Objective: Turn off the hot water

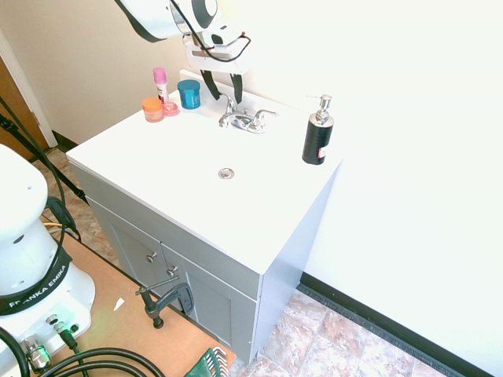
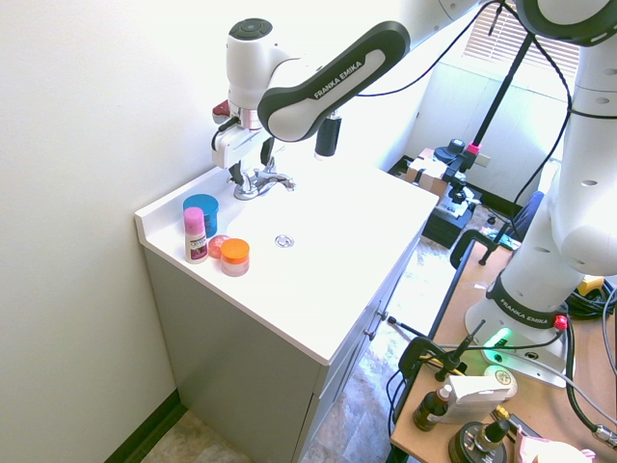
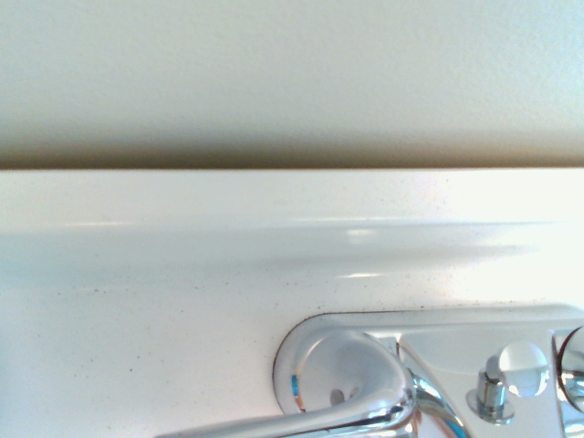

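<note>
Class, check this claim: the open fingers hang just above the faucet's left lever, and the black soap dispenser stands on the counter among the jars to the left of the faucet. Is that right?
One detail is wrong. The black soap dispenser stands alone to the right of the faucet, as the first exterior view shows; the jars sit to its left. The open fingers do hang just above the left lever.

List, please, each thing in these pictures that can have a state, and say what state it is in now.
gripper: open, fingers pointing down just behind the faucet, touching nothing.
hot water lever: untouched; no stream visible.
spout: no water seen running.
drain: stopper position cannot be told.
soap dispenser: upright, pump on top.
blue jar: lid on, upright.
orange jar: lid on, upright.
pink-capped bottle: capped, upright.
cabinet doors: shut.
</note>
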Robot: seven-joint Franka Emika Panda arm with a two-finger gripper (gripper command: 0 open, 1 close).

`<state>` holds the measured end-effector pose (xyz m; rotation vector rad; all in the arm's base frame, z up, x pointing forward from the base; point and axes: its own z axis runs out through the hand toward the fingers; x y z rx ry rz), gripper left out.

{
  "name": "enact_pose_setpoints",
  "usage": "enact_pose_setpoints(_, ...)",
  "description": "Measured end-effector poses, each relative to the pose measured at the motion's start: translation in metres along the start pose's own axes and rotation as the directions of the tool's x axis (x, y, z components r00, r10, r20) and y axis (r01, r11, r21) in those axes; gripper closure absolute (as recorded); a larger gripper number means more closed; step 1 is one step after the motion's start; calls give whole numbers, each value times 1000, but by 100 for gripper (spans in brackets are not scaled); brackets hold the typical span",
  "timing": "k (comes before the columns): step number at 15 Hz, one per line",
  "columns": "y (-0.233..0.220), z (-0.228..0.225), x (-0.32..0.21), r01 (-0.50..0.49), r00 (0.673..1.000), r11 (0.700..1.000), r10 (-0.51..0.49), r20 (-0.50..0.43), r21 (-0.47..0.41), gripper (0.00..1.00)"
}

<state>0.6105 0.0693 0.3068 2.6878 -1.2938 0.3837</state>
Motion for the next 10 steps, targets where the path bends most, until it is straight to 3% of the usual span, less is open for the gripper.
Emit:
enact_pose_setpoints(3,12,-2,2,-16,999,1000,14,49,26,0)
enact_pose_setpoints(10,101,-16,-30,-67,992,996,60,108,57,0)
